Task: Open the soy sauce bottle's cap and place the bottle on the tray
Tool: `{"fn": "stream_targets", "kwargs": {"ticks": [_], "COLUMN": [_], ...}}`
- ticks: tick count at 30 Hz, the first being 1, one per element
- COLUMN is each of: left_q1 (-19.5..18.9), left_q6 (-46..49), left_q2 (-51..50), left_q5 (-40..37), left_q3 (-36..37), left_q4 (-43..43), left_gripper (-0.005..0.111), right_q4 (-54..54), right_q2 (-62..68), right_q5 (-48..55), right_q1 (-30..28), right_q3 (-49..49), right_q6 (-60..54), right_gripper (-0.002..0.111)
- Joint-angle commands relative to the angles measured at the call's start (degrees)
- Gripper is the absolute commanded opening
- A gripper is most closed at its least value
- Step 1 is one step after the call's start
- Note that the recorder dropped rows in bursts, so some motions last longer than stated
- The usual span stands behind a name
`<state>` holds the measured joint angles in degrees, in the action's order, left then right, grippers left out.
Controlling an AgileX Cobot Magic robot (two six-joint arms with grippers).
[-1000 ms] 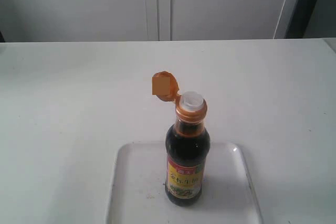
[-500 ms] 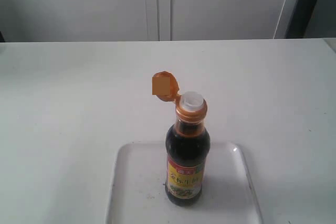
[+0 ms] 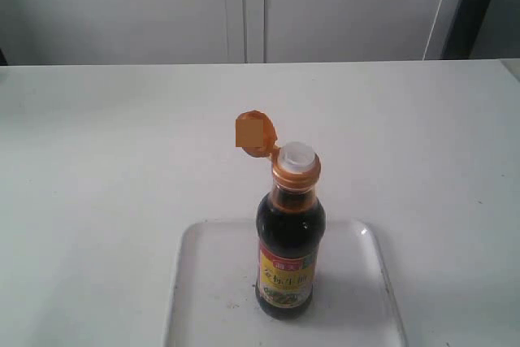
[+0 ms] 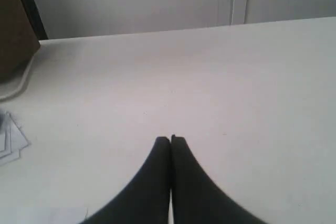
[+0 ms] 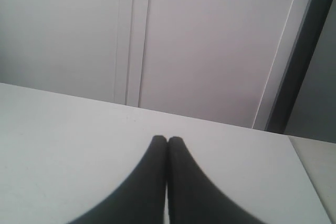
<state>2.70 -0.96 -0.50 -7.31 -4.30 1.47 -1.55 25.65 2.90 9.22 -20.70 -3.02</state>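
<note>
Standing unmoved on the tray [image 3: 203,282], soy sauce bottle [image 3: 289,237]; both end effectors closed, empty.

soy sauce bottle [image 3: 290,237]: glossy glass | cap [image 3: 255,132]: ribbed plastic | tray [image 3: 210,282]: translucent plastic

The soy sauce bottle [image 3: 289,237] stands upright on the tray [image 3: 213,286], near the tray's middle; clear glass, dark brown liquid, red-and-yellow label with green at its base. The cap [image 3: 255,133], golden-orange, is flipped open, hanging from its hinge up and left of the bare white spout. The tray is flat, whitish translucent, with rounded corners and a low rim
</note>
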Motion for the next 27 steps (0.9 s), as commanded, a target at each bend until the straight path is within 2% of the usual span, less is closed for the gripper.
{"fn": "stream_targets", "kwargs": {"ticks": [1,13,17,27], "left_q1": [0.3,-0.3,-0.3,-0.3], "left_q6": [-0.5,-0.5,-0.4,-0.4], "left_q2": [0.5,0.5,0.5,0.5], "left_q5": [0.3,-1.6,-5.1,-4.9], "left_q3": [3.1,4.3,4.3,4.3], "left_q4": [1.5,3.7,3.6,3.6], "left_gripper": [0.0,0.0,0.0,0.0], "right_q4": [0.1,0.1,0.1,0.1], "right_q2": [-0.3,-0.3,-0.3,-0.3], "right_q5": [0.0,0.0,0.0,0.0], "right_q1": [-0.2,-0.2,-0.2,-0.2], "right_q3": [0.3,0.3,0.3,0.3], "right_q6": [0.3,0.3,0.3,0.3], "right_gripper": [0.0,0.0,0.0,0.0]}}
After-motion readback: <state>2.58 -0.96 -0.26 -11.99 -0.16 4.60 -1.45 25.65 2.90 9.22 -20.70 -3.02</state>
